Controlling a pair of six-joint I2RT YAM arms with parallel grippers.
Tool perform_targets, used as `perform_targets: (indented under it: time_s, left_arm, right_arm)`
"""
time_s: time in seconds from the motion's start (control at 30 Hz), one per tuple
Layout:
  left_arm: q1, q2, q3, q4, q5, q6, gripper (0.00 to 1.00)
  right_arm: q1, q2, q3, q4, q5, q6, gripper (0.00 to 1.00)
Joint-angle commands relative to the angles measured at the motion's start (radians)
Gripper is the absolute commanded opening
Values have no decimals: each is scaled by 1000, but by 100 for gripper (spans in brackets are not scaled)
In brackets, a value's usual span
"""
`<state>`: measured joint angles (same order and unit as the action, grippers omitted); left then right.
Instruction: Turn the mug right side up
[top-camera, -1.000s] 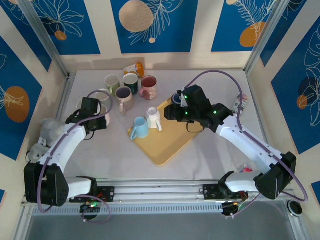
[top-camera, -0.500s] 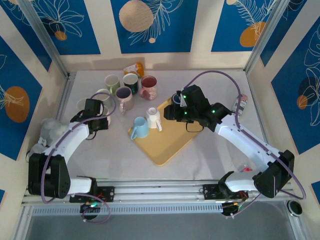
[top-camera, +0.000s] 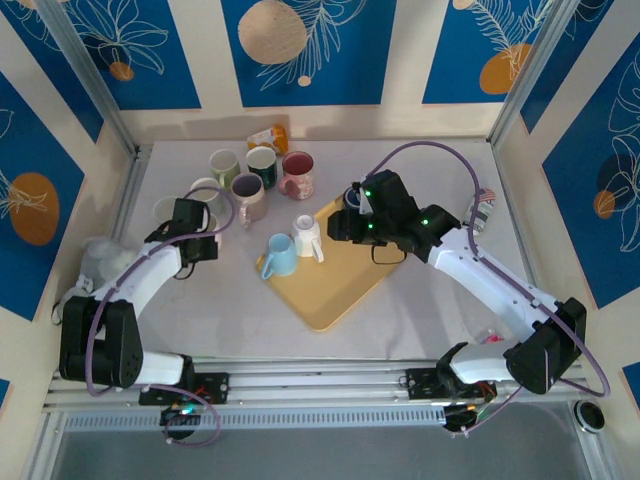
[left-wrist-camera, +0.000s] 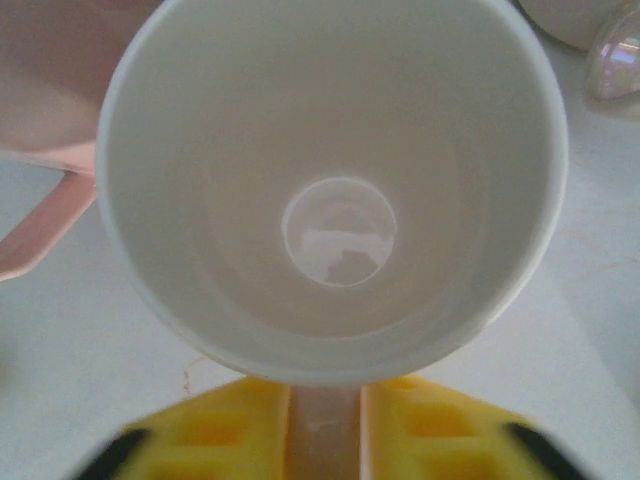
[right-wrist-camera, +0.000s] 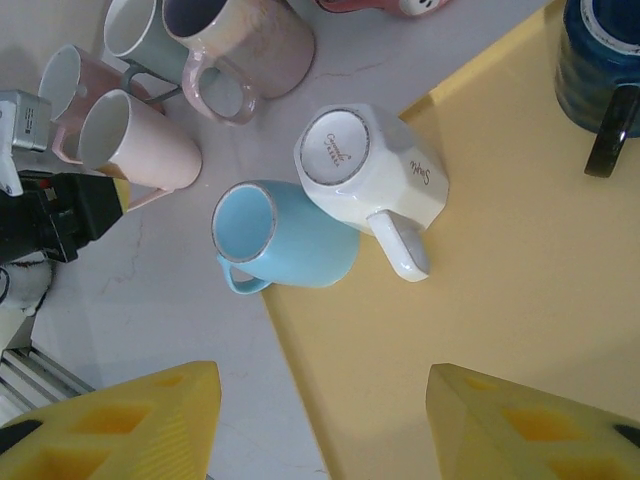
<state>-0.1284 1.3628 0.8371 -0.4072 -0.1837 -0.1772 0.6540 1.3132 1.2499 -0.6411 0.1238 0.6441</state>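
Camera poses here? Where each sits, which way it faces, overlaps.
Top external: above and behind the bases, facing down at the table; left arm and right arm show.
Left wrist: on the left arm, facing into the pale mug; left fingers at bottom edge.
Right wrist: above the yellow tray, facing down; right fingers at bottom corners.
Shared: top and right wrist both see the upside-down white mug.
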Motion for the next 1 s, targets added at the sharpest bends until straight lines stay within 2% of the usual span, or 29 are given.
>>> perform_targets:
  time_s: [0.0, 0.17, 0.3, 0.47, 0.7, 0.8, 0.97]
  left_arm:
    - [10, -12, 2, 33, 22, -4, 46]
    - [10, -60, 23, -26, 27, 8, 61]
    - [11, -136, 66, -125, 93, 21, 64]
    - [10, -230, 113, -226, 312, 78, 66]
    - [10, -302, 135, -283, 604, 114, 72]
    - [10, -316, 134, -280, 688, 94, 72]
    - [10, -333, 110, -219, 744, -31, 73]
  right_arm:
    - [-4, 0, -1, -8, -22, -12, 58]
    - [-4, 2, 0, -21, -19, -44, 58]
    - [-2, 24, 15, -77, -25, -112, 57]
    - [32, 111, 77, -186, -15, -202, 55]
    - [82, 283, 160, -218, 22, -244, 53]
    - [98, 352, 192, -198, 45, -240, 51]
    - [113, 455, 237, -161, 92, -242, 49]
